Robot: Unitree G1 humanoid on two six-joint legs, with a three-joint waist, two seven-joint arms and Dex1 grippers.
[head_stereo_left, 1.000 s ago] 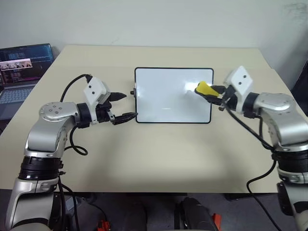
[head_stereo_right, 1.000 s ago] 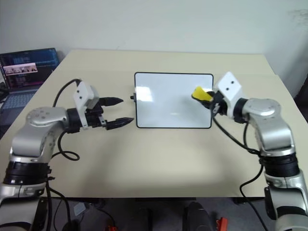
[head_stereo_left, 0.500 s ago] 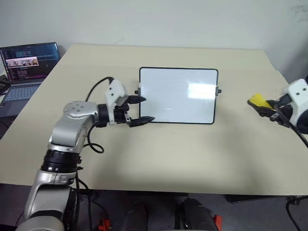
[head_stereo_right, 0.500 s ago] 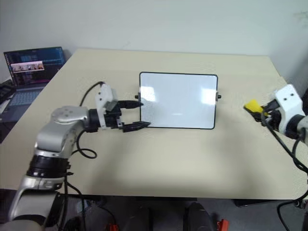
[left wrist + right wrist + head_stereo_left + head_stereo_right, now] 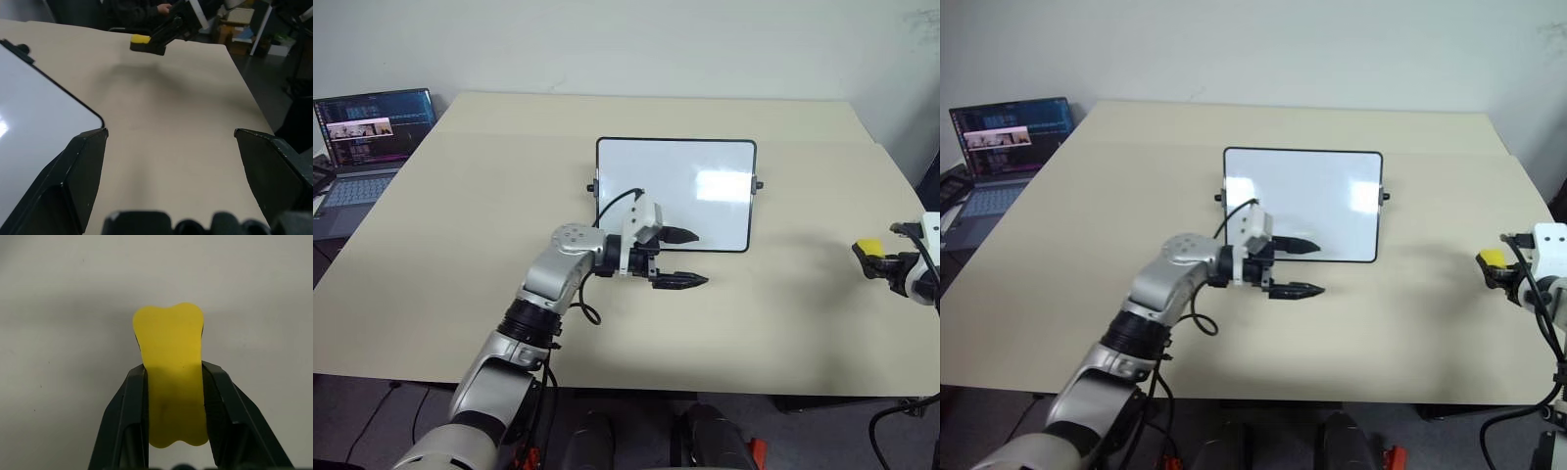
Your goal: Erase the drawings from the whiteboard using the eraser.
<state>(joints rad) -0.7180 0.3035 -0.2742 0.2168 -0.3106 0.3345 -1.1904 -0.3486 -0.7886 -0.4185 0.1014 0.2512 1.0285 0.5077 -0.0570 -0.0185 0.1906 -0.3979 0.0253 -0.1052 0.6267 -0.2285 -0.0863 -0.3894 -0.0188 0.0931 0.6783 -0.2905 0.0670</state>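
The whiteboard [image 5: 675, 201] lies at the middle of the table, black-framed, plain white with a patch of glare; the drawings are hidden or too faint to make out. My left gripper [image 5: 695, 258] is open and empty, pointing right. It hovers over the board's near edge, one fingertip over the board and one over bare table. Far to the right, well off the board, my right gripper [image 5: 876, 262] is shut on the yellow eraser [image 5: 868, 247]. The right wrist view shows the eraser [image 5: 171, 362] pinched between both fingers [image 5: 132, 406] above bare tabletop. The left wrist view shows the eraser [image 5: 140, 39] across the table.
An open laptop [image 5: 362, 137] stands off the table's far left corner. The beige table [image 5: 489, 196] is bare around the board. Its right edge [image 5: 901, 171] runs close to my right gripper.
My right gripper carried the eraser off the board, rightward and down to the table's right side. My left gripper swung right from the board's left edge to its near edge.
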